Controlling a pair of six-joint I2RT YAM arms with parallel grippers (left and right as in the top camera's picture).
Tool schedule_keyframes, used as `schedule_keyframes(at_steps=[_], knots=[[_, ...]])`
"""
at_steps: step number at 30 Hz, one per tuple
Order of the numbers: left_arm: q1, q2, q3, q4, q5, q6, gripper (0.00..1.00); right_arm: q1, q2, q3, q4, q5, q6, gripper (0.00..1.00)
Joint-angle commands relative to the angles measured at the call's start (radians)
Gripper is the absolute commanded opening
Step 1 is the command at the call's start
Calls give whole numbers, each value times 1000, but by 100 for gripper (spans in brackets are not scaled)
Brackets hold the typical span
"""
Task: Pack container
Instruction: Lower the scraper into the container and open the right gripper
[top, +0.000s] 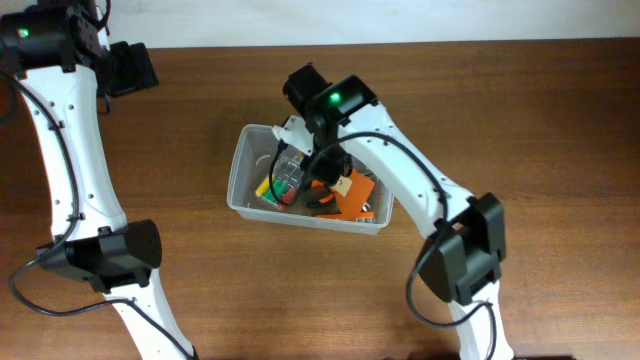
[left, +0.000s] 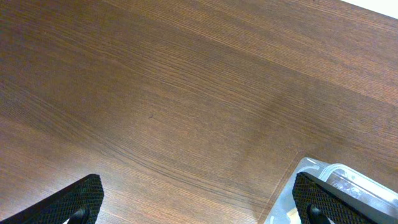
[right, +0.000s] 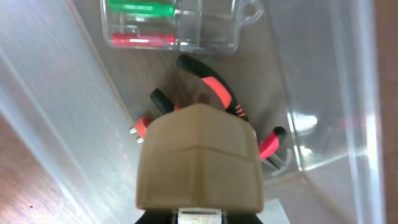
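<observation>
Brown wood worktop (top: 520, 120) | clear plastic container (top: 238, 170) sits mid-worktop, holding screwdriver case (right: 174, 25) and red-black pliers (right: 211, 87) | right gripper (top: 325, 165) down inside it, clenched on tan block (right: 199, 155) | left gripper (left: 199, 208) released, fingers wide, over bare wood near far-left corner

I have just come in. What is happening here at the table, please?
The robot is packing tools into the clear container. The right gripper reaches into it and appears to hold a tan block above the red-and-black pliers, near the small case of screwdrivers that lies inside. The left gripper is open and holds nothing, over the wooden table beside one corner of the container.
</observation>
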Motion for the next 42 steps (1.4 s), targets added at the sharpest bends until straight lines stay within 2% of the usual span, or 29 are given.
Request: schedule_keyframes(at_steps=[1,7,17,23,26,28,31,34,39,42], knots=[[5,-9,16,-1,-7,-9,99,3,39,21,-3,-28,-11,11],[5,-9,16,-1,-7,-9,99,3,100,21,-3,-76,8,24],[5,-9,16,-1,-7,-9,99,4,148,21,-21,-105,19,25],[5,-9,16,-1,-7,-9,99,4,139,30,-59,-113,20,30],[5,-9,16,-1,-7,-9,99,-1,110,58,-78,-100,84,36],[5,-9,16,-1,-7,-9,99,-15,85,89,-79,-39,212,40],[5,-9,16,-1,-7,-9,99,-62,51,151,-101,10,372,48],[5,-9,16,-1,-7,-9,99,-150,20,221,-132,13,461,54],[5,-9,16,-1,-7,-9,99,-375,1,332,-213,13,513,70],[5,-9,16,-1,-7,-9,99,-494,1,338,-252,4,512,74]])
